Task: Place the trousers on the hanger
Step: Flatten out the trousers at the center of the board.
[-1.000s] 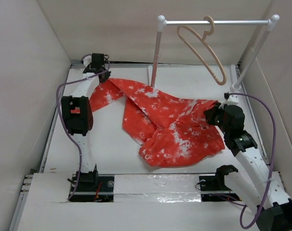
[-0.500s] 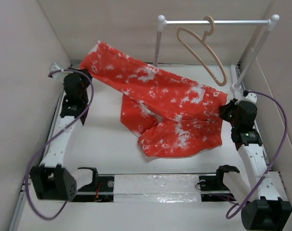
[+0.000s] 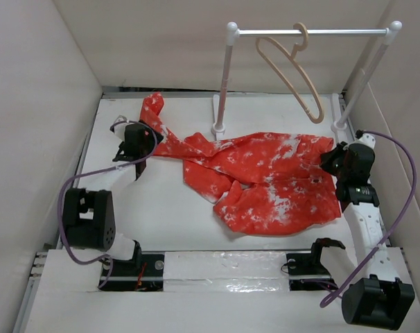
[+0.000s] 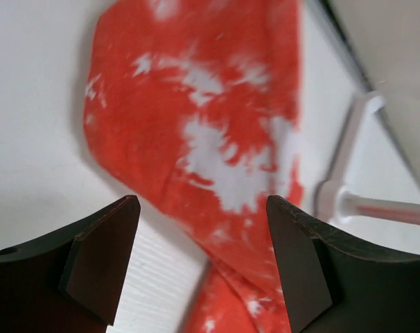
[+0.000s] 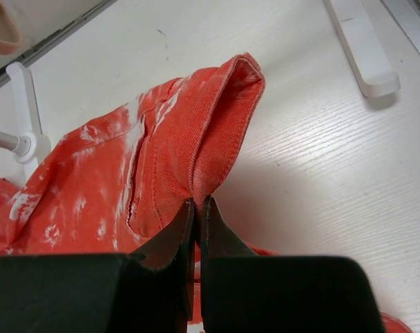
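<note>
The red-orange trousers (image 3: 265,173), mottled with white, lie spread across the table from the far left to the right side. My left gripper (image 3: 153,136) hovers open over one leg (image 4: 210,139), with its dark fingers (image 4: 102,257) on either side and nothing pinched between them. My right gripper (image 3: 326,161) is shut on a raised fold of the trousers' edge (image 5: 217,125) at the right, its tips (image 5: 198,206) meeting on the cloth. The pale beige hanger (image 3: 293,69) hangs by its hook from the rail, apart from the trousers.
The white two-post rack (image 3: 307,31) stands at the back, with one foot (image 3: 218,128) next to the trousers and the other foot (image 5: 362,48) near my right gripper. Tall white walls (image 3: 37,104) close in the table on the left, back and right.
My left gripper has opened and let go of the trouser leg it held up at the far left. The leg has dropped onto the table. The right gripper keeps its hold.
</note>
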Tool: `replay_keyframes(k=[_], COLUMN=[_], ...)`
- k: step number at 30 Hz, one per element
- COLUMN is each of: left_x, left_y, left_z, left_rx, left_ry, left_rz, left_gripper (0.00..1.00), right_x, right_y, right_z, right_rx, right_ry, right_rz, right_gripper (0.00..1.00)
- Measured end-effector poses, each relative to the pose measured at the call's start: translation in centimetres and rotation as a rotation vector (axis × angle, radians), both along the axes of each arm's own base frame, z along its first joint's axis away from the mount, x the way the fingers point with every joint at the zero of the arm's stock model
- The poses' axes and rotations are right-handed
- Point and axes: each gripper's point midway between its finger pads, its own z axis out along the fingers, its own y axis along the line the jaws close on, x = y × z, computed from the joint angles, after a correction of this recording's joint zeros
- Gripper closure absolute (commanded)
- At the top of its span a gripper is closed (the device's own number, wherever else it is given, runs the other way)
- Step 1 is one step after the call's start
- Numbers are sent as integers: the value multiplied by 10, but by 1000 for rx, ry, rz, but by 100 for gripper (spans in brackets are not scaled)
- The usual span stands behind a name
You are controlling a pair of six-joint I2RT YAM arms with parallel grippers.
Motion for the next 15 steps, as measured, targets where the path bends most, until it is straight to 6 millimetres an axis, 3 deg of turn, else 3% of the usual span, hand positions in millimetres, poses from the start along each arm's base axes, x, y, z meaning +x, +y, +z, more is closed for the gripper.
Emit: replay_keyframes(k=[3, 6, 8, 10, 13, 15], left_x=[2, 7, 21, 54, 99, 108], left_y=[10, 42, 60, 76, 83, 85], left_z=[35, 47, 39, 29, 7, -16], left_rx=[-9, -14, 0, 30, 74, 93], left_ry=[-104, -137, -82, -9, 81, 147], left_rz=[33, 123, 165, 191, 174, 150], left_gripper=[29, 29, 30, 30, 31, 31], right_x=[-1, -1, -1, -1, 0, 0], right_y=[0, 0, 0, 0, 0, 1], right_z=[3, 4, 5, 7, 10, 11], right_rx=[-4, -5, -6, -6, -10, -11], right_ry=[-9, -14, -16, -18, -26, -28], right_rz=[-1, 0, 1, 1, 5, 11], right_gripper=[100, 100, 100, 100, 100, 100])
